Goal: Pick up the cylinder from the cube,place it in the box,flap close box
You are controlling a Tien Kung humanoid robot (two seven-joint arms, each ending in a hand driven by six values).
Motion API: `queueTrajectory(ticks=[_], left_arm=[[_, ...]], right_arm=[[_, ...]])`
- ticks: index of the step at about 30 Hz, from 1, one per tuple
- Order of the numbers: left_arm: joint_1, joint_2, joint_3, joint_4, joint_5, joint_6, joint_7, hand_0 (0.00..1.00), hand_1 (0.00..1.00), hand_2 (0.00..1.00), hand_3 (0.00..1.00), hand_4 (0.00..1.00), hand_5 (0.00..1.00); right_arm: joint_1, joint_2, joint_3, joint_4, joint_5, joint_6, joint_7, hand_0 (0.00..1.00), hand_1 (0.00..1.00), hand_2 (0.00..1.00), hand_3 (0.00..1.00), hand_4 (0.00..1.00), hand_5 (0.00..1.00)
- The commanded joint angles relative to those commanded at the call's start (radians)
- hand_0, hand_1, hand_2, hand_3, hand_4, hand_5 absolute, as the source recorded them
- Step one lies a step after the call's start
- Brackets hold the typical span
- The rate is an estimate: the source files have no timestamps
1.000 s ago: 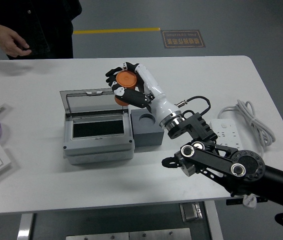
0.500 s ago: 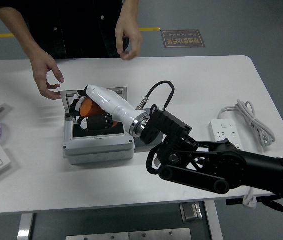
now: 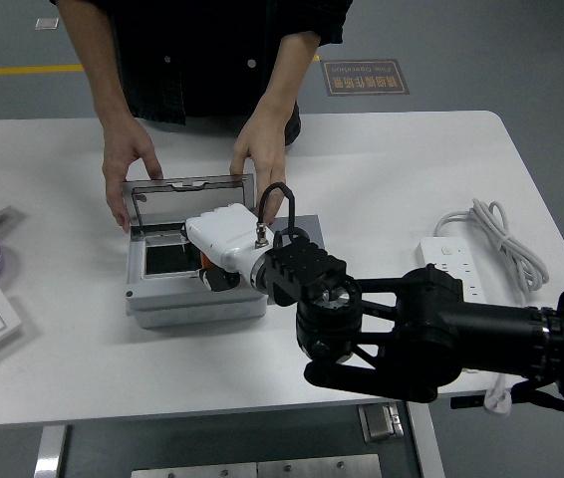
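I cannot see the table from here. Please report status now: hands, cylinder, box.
Right hand down inside the open box; fingers hidden. Left arm out of view. Cylinder only an orange sliver under the hand. Person's hands hold the lid.

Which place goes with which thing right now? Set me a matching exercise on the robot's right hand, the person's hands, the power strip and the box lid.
Things:
1. right hand
2. person's hands
3. power strip
4. box lid

Places or states:
a. lying on the table at the right, beside a coiled white cable
b. standing open at the back of the box
c. reaching down into the open box
d. resting on the far corners of the lid, one at each side

Pairs: 1-c, 2-d, 3-a, 4-b
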Motion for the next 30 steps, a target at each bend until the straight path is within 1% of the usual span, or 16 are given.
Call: queueTrajectory(ticks=[5, 6, 12, 13, 15, 17, 18, 21, 23, 24, 30], left_arm=[[-0.002, 0.0, 0.002, 0.0, 0.001, -0.001, 0.0, 0.599, 0.578, 0.554, 0.624, 0.705, 0.262], [-0.003, 0.0, 0.001, 0.0, 0.002, -0.001, 0.0, 0.599, 0.578, 0.554, 0.624, 0.704, 0.262], [-0.004, -0.001, 0.001, 0.0, 0.003, -0.001, 0.001, 0.599, 0.578, 0.554, 0.624, 0.704, 0.262], [-0.005, -0.001, 0.0, 0.0, 0.004, -0.001, 0.0, 0.599, 0.578, 0.554, 0.624, 0.705, 0.262], [-0.005, -0.001, -0.002, 0.0, 0.006, -0.001, 0.0, 0.599, 0.578, 0.554, 0.624, 0.705, 0.262], [-0.006, 0.0, -0.008, 0.0, 0.012, -0.002, -0.001, 0.599, 0.578, 0.554, 0.624, 0.705, 0.262], [-0.007, 0.001, -0.012, 0.0, 0.016, -0.002, -0.001, 0.599, 0.578, 0.554, 0.624, 0.704, 0.263], [-0.009, 0.001, -0.024, 0.0, 0.027, -0.002, -0.003, 0.599, 0.578, 0.554, 0.624, 0.704, 0.263], [-0.01, 0.001, -0.032, 0.0, 0.034, -0.002, -0.003, 0.599, 0.578, 0.554, 0.624, 0.704, 0.263], [-0.01, 0.001, -0.034, 0.0, 0.037, -0.003, -0.003, 0.599, 0.578, 0.554, 0.622, 0.705, 0.263], [-0.012, 0.001, -0.044, -0.001, 0.046, -0.002, -0.005, 0.599, 0.578, 0.554, 0.622, 0.705, 0.263]], right_arm=[[0.001, 0.013, -0.019, -0.032, 0.022, -0.057, 0.036, 0.357, 0.427, 0.516, 0.547, 0.075, 0.002], [0.001, 0.015, -0.02, -0.038, 0.024, -0.068, 0.042, 0.706, 0.669, 0.696, 0.691, 0.36, 0.254], [0.002, 0.02, -0.016, -0.066, 0.023, -0.123, 0.082, 0.706, 0.669, 0.696, 0.691, 0.36, 0.254], [0.003, 0.021, -0.017, -0.072, 0.023, -0.133, 0.09, 0.843, 0.76, 0.786, 0.755, 0.478, 0.31], [0.006, 0.023, -0.023, -0.083, 0.029, -0.15, 0.103, 0.843, 0.76, 0.786, 0.755, 0.478, 0.31], [0.008, 0.026, -0.036, -0.095, 0.034, -0.179, 0.124, 0.843, 0.76, 0.786, 0.755, 0.478, 0.31], [0.008, 0.027, -0.042, -0.1, 0.036, -0.195, 0.136, 0.873, 0.775, 0.788, 0.832, 0.707, 0.431], [0.008, 0.029, -0.053, -0.109, 0.042, -0.225, 0.16, 0.873, 0.775, 0.788, 0.832, 0.707, 0.431], [0.008, 0.029, -0.058, -0.112, 0.047, -0.234, 0.171, 0.873, 0.775, 0.788, 0.832, 0.707, 0.431], [0.008, 0.029, -0.059, -0.114, 0.05, -0.236, 0.175, 0.886, 0.779, 0.79, 0.839, 0.878, 0.479], [0.004, 0.027, -0.061, -0.12, 0.071, -0.241, 0.195, 0.886, 0.779, 0.79, 0.839, 0.878, 0.479]])
